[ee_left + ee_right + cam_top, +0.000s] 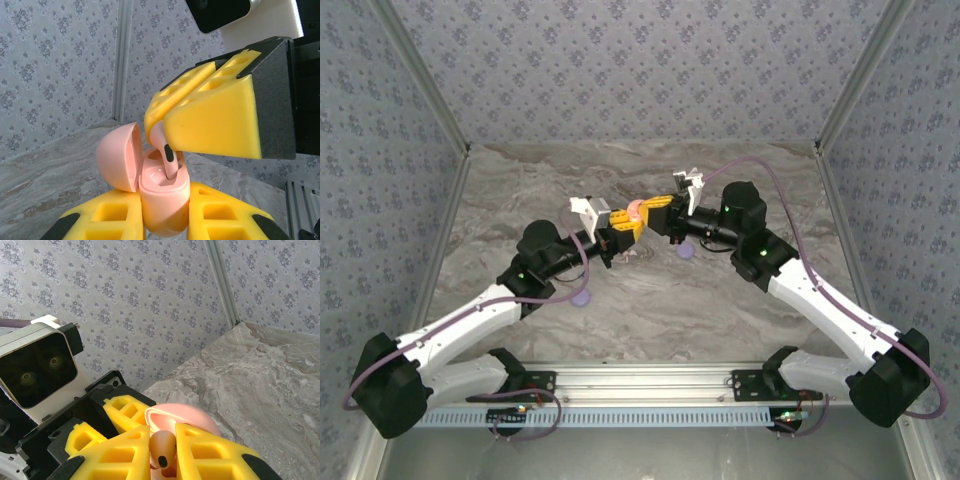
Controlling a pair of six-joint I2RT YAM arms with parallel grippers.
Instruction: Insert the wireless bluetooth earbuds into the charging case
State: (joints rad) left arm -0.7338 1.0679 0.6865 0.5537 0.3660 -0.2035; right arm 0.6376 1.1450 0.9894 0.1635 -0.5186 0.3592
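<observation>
Left claw point(165, 225) is clenched on the open pink charging case point(165, 200), its lid point(120, 157) tipped to the side. From above, the right claw point(162, 454) is open around a pale pink earbud point(161, 141) at the head, the stem reaching down from its fingertips into the case's well. The earbud looks light, rigid and slick. A grip on the bulb, leaving the stem free, seems safest.

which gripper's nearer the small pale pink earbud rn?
Right. The right gripper is around the small pale pink earbud, not yet pinching its head. The left gripper is just below, shut on the open pink charging case that the stem dips into.
</observation>
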